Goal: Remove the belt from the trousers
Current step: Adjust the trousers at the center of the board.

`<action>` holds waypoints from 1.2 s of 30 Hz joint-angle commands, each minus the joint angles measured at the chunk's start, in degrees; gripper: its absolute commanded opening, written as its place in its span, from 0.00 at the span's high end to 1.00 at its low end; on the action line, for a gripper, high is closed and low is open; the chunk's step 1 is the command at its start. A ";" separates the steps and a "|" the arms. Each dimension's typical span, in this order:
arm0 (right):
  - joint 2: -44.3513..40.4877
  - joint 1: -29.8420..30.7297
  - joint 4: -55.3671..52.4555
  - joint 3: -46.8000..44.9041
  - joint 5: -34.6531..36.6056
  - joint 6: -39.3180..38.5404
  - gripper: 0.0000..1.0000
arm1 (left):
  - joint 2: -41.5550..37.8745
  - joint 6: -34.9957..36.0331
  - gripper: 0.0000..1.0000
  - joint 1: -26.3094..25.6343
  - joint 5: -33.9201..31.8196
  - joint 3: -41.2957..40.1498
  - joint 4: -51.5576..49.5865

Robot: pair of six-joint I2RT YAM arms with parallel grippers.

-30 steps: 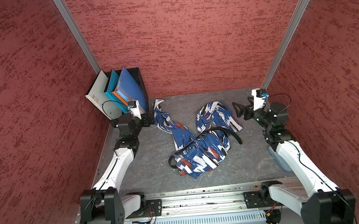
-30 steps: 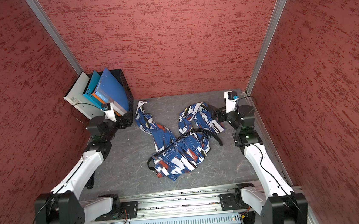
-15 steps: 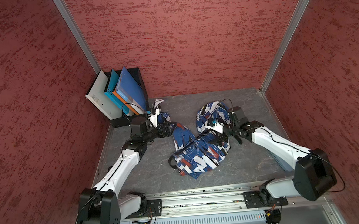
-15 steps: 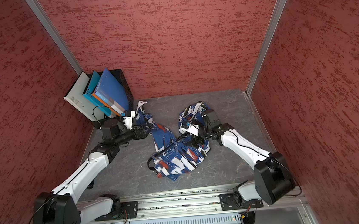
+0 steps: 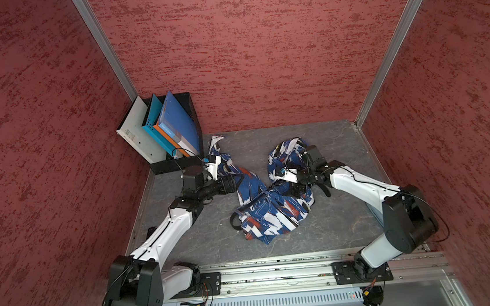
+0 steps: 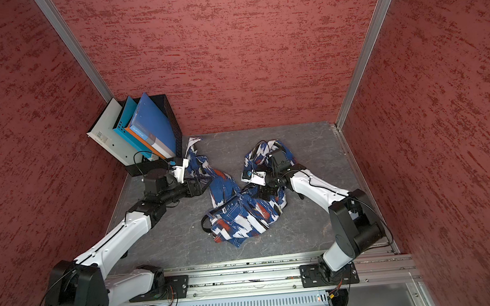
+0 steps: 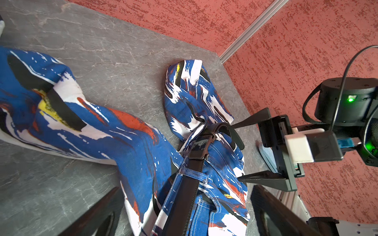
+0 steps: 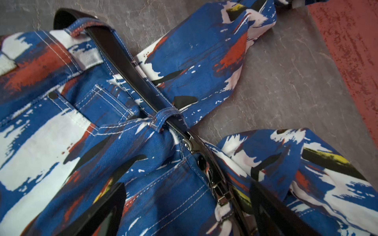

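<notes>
Left wrist view: belt (image 7: 182, 204) runs straight away from the left gripper (image 7: 185, 187), under a loop on the trousers (image 7: 133, 147), to the buckle (image 7: 199, 147). The tail (image 7: 233, 132) curls on past it.

Right gripper (image 7: 236, 151) jaws are spread wide, 1 finger each side of the bunched waistband at the buckle, clamping nothing.

Right wrist view shows the strap flat through 2 loops.

In both top views the belt's long axis goes near-left to far-right across the crumpled trousers mid-table (image 5: 340, 224). The buckle end is under the right gripper and the tail pokes out just right of it.

Left gripper is also wide open and empty, well above the left trouser leg, left of the belt and clear of it.
</notes>
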 commanded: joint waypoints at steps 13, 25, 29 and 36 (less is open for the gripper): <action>6.25 1.00 -3.61 7.12 0.01 -7.63 0.29 | -9.80 -4.05 0.00 4.77 -1.33 -5.23 -0.28; 15.37 4.03 2.31 8.18 11.86 -8.26 0.46 | -11.55 -3.60 0.00 5.08 -0.33 -5.41 -2.53; 17.33 4.66 6.46 8.62 15.55 -7.08 0.60 | -11.29 -3.09 0.00 5.17 0.54 -4.69 -3.35; 22.06 5.28 11.62 9.83 20.63 -6.46 0.49 | -9.37 -2.66 0.03 5.22 3.04 -2.06 -4.78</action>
